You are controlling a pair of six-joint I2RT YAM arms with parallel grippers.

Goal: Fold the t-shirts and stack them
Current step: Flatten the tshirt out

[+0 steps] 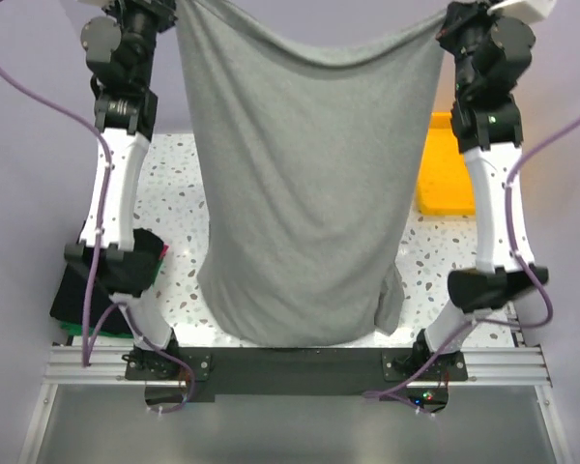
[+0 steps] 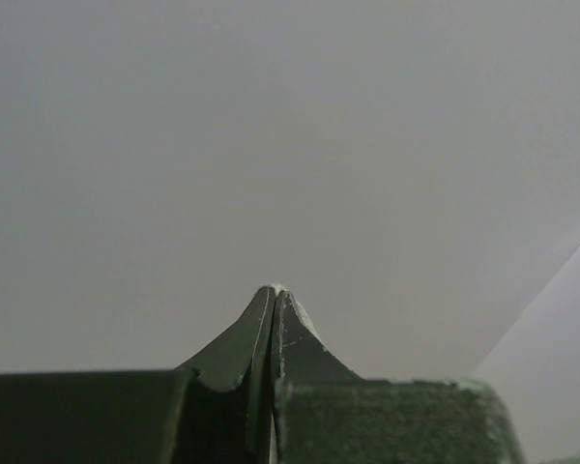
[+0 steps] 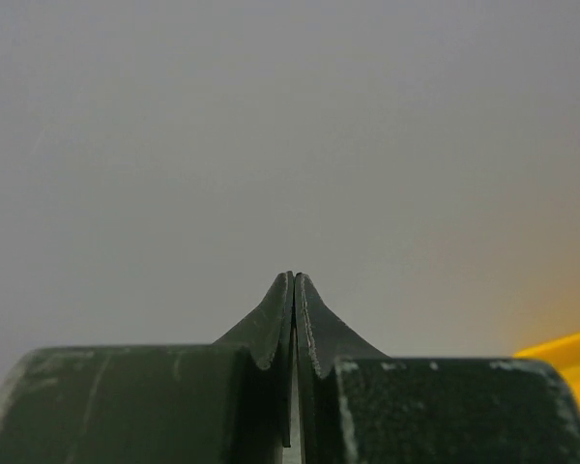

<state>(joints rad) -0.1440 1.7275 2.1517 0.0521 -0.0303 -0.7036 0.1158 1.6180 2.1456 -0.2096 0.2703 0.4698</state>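
Left gripper (image 2: 273, 290) and right gripper (image 3: 294, 276), clamped tight, suspend the heather-grey fabric t-shirt (image 1: 309, 174), curtaining most of the speckled table (image 1: 174, 179).

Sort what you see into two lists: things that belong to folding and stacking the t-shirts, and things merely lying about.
Job in hand:
grey t-shirt, hung between left gripper and right gripper
folded black and green shirts beside the left arm

Lying about:
yellow tray, on the table, right side

No legible text, label, brand or number on the grey t-shirt (image 1: 309, 193) or elsewhere.
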